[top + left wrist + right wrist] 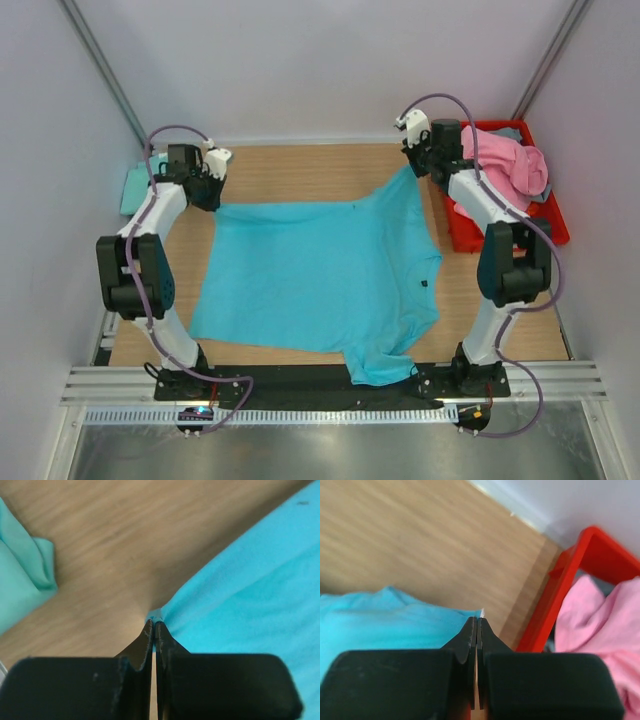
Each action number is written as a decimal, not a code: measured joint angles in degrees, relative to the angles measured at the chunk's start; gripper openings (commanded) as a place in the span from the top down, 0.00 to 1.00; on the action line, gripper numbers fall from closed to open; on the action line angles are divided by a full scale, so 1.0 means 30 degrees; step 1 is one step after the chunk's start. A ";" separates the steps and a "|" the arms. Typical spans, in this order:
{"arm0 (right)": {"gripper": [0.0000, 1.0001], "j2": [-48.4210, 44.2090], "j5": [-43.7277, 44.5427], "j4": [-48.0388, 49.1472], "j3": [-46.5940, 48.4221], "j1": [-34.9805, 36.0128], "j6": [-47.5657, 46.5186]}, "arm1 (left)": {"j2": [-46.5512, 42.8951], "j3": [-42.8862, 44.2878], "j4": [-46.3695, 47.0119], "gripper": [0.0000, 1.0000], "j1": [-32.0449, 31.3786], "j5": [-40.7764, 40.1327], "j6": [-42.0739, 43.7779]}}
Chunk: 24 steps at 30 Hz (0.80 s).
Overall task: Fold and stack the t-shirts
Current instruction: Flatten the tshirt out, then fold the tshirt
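You see the turquoise-blue t-shirt spread flat over the middle of the tabletop. To the right of it stands the red bin with the pink t-shirt heaped inside, and to the left of it, at the tabletop's edge, lies the mint-green t-shirt. Your left claw is pinched together on that turquoise shirt's far left corner, the cloth fanning away from its tips. Your right claw is likewise closed tight on its far right corner, which is lifted into a peak just beside the bin.
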 measured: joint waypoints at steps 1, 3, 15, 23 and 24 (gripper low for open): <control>0.99 0.0925 0.0182 0.0423 0.0882 0.0000 -0.0124 | 0.0925 0.0860 0.0270 1.00 -0.0015 -0.0160 0.0015; 0.99 0.2543 0.0503 0.1093 0.2419 -0.0015 -0.0313 | 0.2455 0.2353 0.0860 1.00 0.0000 -0.0452 0.0007; 0.99 0.8706 0.1479 0.1559 1.0178 -0.0073 -0.0342 | 0.6608 0.5668 0.3002 1.00 0.0000 -0.2244 -0.0984; 0.99 0.9289 0.1617 0.1421 1.1475 -0.0073 -0.0306 | 0.7788 0.7570 0.3344 1.00 -0.0029 -0.2572 -0.1137; 0.99 0.9289 0.1625 0.1392 1.1475 -0.0073 -0.0270 | 0.7839 0.7774 0.3322 1.00 -0.0080 -0.2579 -0.1137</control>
